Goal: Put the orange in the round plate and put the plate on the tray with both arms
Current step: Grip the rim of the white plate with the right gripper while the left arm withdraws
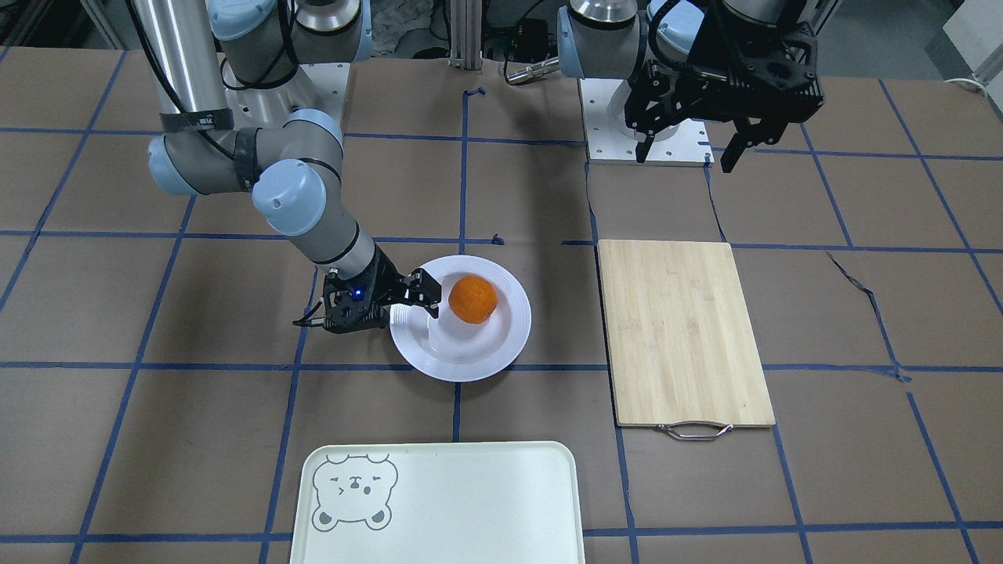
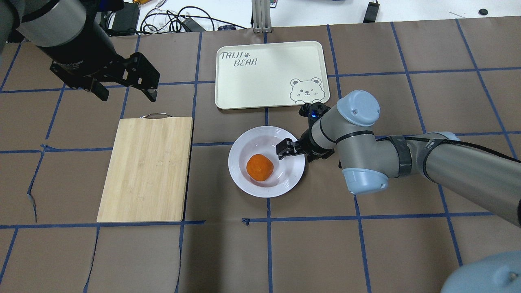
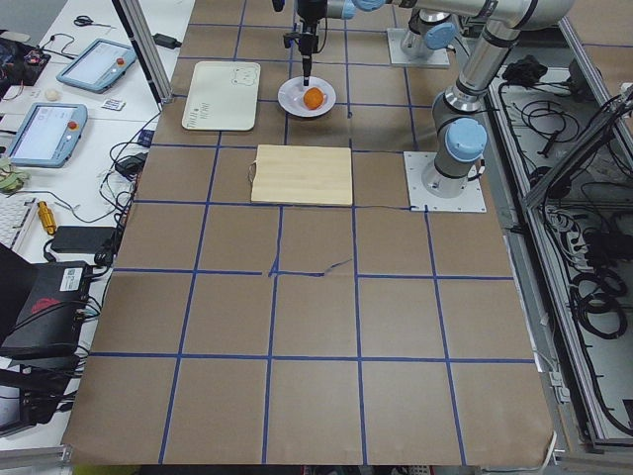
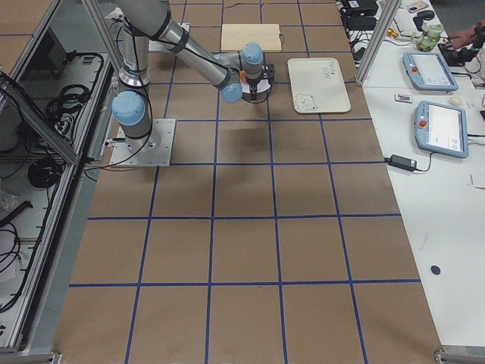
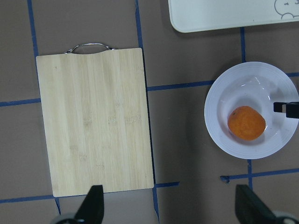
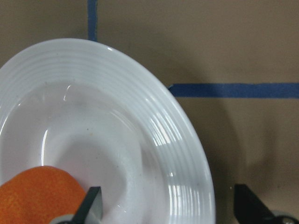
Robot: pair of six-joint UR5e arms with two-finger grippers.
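White ridged round plate [image 1: 505, 338] holds dimpled orange [image 1: 472, 298]; left tool [image 1: 686, 157], right tool [image 1: 417, 301] gape empty.

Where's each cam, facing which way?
Front-facing: across the table, facing the robot; right tool at the round plate.
Overhead: behind the robot, looking down; left tool high.
Exterior left: table's end, left arm nearer.
Exterior right: opposite end, right arm nearer.
Left wrist: high, straight down; own fingertips at bottom.
Right wrist: low, close on the plate's rim.
Shared: orange in plate, in both wrist views.
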